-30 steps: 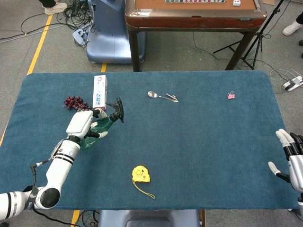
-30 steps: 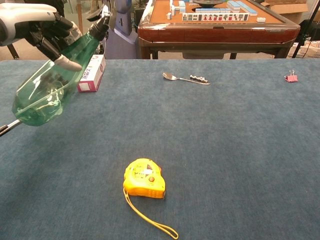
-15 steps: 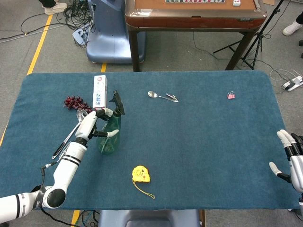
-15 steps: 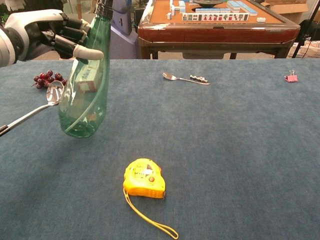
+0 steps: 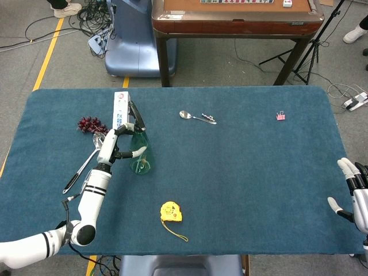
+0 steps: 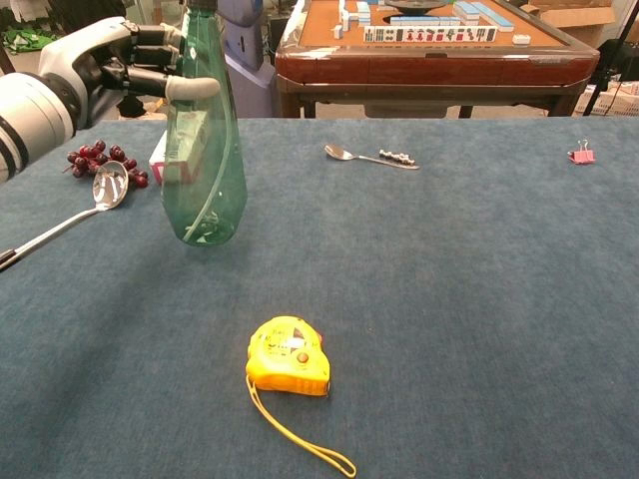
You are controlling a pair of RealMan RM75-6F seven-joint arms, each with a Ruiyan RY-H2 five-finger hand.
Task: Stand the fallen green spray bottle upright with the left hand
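So the bottle [image 6: 205, 150] is pretty much vertical now, base close to the worktop [image 5: 241, 172] toward the back left, just in front of the little white box [image 5: 121, 109]. My left hand [image 6: 120, 62] has its fingers wrapped around the upper part, near the neck, thumb across the front in the chest view. From the head view it looks like the base is right by the cloth, though I can't say for sure whether it's sitting flat or carrying its own weight. So I'd call the tipping-up part done; what's left is making sure the bottle is down on the cloth, easing my grip off and pulling the hand away without knocking it, since a tall, narrow bottle like this probably goes over easy. Spoon [image 6: 100, 195] and grapes [image 6: 95, 158] sit just to its left, tape measure [image 6: 290, 356] is well clear toward the front. Right hand [image 5: 357, 192] hangs at the front right edge, fingers spread, holding nothing.
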